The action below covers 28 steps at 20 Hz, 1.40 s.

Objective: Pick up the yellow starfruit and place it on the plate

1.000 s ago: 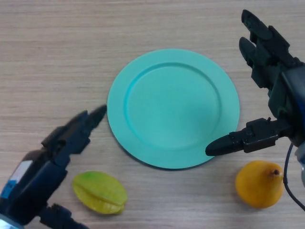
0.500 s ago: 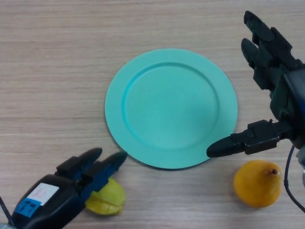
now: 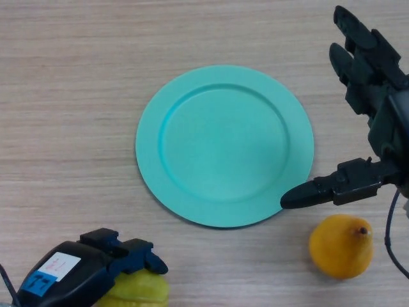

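Observation:
The yellow-green starfruit (image 3: 142,290) lies at the bottom left edge of the table, mostly hidden under my left hand (image 3: 115,256). That hand is over it with its fingers curled down around the fruit's top. The teal plate (image 3: 225,145) sits in the middle of the table with nothing on it. My right hand (image 3: 370,96) hovers at the right of the plate, fingers straight and thumb pointing left toward the plate's rim, holding nothing.
An orange-yellow pear-like fruit (image 3: 340,246) lies at the lower right, just below my right thumb. The wooden table (image 3: 70,96) stretches bare to the left and above the plate.
My left hand has come down and back over the starfruit and its fingers have curled onto it. The right hand has barely shifted.

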{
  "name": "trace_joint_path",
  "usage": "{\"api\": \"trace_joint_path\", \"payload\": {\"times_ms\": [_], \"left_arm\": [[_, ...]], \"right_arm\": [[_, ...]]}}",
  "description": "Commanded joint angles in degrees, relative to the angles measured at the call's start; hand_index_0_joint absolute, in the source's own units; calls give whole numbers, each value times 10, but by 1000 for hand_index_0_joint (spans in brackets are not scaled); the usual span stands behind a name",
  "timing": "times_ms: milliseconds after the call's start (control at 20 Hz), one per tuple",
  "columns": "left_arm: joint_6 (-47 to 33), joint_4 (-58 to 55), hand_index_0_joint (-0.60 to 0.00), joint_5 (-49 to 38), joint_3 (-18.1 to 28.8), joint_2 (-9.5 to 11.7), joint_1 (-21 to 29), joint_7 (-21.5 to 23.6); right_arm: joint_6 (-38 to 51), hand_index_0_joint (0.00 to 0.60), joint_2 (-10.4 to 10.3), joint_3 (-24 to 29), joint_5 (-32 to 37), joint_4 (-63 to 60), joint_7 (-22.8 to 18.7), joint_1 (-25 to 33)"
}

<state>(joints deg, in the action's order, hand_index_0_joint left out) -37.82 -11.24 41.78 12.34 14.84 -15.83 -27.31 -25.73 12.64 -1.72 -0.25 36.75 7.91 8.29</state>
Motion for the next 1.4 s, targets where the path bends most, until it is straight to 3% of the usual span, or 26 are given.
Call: {"api": "trace_joint_path", "payload": {"times_ms": [50,200,350,450,550,650,700,750,800,850,900,950,1050,1400], "left_arm": [[-4,-30,-600,-30,9,16,-10,-15],[-11,-66,-600,-73,17,18,-4,-54],[-50,-83,-600,-65,35,17,9,-40],[-25,-108,-600,-95,37,16,19,-63],[-19,-110,-600,-85,48,23,57,-41],[75,-148,-600,-135,41,40,94,-89],[70,-118,-600,-89,23,45,140,-30],[61,-102,-600,-67,15,45,154,13],[63,-71,-600,-29,-10,52,198,104],[75,-62,-600,-21,-22,55,216,129],[77,-26,-600,6,-46,58,251,196],[75,-7,-600,26,-55,58,269,231],[101,28,-600,56,-83,52,309,274],[163,211,-600,96,-154,8,418,316]], "right_arm": [[74,0,11,26,10,29,-4,16],[75,0,8,26,8,29,-5,17],[82,0,8,25,5,22,-9,22],[86,0,8,26,6,23,-12,21],[82,0,9,27,6,25,-11,22],[79,0,9,25,3,25,-10,23],[81,0,9,24,1,24,-10,24],[82,0,9,24,-2,23,-11,26],[84,0,10,27,-2,23,-11,29],[84,0,9,28,1,25,-11,30],[86,0,10,29,4,24,-12,32],[84,0,10,29,6,25,-13,34],[81,0,11,34,11,30,-14,33],[53,0,20,53,39,56,-24,26]]}}
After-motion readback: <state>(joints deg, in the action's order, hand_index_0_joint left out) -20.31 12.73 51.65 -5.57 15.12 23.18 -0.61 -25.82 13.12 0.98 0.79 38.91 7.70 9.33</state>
